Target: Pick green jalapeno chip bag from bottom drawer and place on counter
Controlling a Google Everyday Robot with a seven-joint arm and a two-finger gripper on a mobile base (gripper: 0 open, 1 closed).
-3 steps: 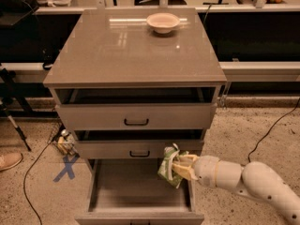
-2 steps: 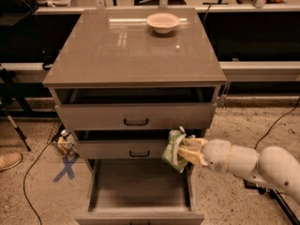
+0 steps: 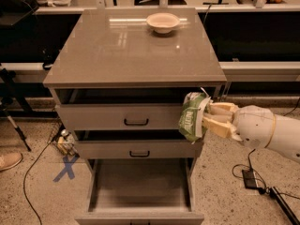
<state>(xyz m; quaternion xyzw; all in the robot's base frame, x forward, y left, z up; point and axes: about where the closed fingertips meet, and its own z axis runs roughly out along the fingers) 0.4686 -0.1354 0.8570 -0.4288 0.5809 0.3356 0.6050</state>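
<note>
So, mid-carry: gripper (image 3: 207, 119) clenched on the green jalapeno chip bag (image 3: 191, 117)
It hangs higher than the open bottom drawer (image 3: 140, 184), below the counter (image 3: 126, 50); next it probably needs lifting over that edge.

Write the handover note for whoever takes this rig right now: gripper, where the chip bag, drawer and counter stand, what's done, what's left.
Gripper: shut on the green jalapeno chip bag, held in the air in front of the right end of the top drawer, below the counter edge.
Bottom drawer: pulled open, its grey floor showing.
Counter: a pale bowl sits near its far edge.
Done: bag is out of the bottom drawer.
Left: raise the bag above the counter edge, set it on bare surface short of the bowl, release.
</note>
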